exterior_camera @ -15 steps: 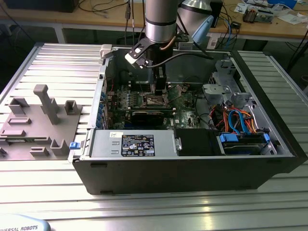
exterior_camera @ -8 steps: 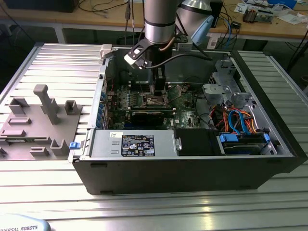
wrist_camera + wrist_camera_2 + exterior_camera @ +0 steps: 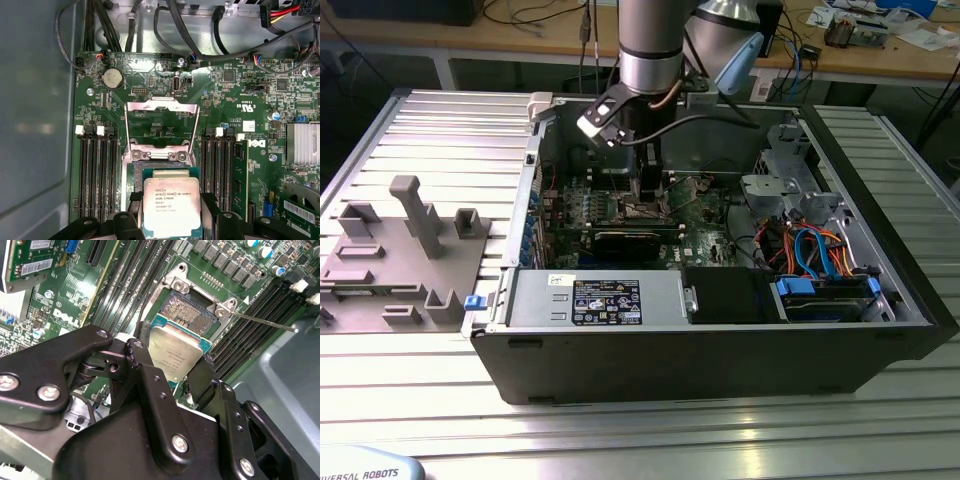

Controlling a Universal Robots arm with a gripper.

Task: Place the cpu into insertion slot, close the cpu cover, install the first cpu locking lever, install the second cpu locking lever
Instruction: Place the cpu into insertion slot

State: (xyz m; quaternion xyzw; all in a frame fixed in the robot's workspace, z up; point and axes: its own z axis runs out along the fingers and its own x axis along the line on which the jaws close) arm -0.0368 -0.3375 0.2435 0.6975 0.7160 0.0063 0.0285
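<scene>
While clamping the cpu (image 3: 171, 205) in the pincer (image 3: 172, 362) near the insertion slot (image 3: 192, 310), with the cpu cover (image 3: 161, 105) open: could damage that slot if lowered tilted or misaligned.

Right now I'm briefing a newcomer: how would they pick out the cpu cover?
Look inside the open computer case at the green circuit board. Between its two banks of long black memory slots, the cpu cover is flipped open. Unlike the solid cpu in the gripper, it is a thin silvery frame with a big square hole.
</scene>
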